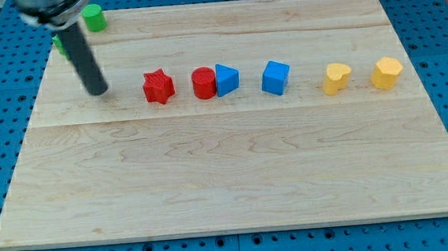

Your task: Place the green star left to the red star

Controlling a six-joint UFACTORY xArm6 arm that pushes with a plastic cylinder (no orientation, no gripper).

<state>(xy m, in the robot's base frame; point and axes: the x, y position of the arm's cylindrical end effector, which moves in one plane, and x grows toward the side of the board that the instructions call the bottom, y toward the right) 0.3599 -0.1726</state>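
The red star point(158, 87) lies on the wooden board point(228, 173), left of centre. A green block point(59, 45) sits at the board's top left edge, mostly hidden behind my rod; its shape cannot be made out. A second green block, a cylinder point(93, 18), stands at the view's top left. My tip point(98, 91) rests on the board to the left of the red star, with a clear gap between them, and below and right of the hidden green block.
A red cylinder point(203, 84) and a blue triangle point(227, 79) touch just right of the red star. A blue cube point(275, 78) lies further right. Two yellow blocks point(336, 78) point(386, 72) lie near the right edge.
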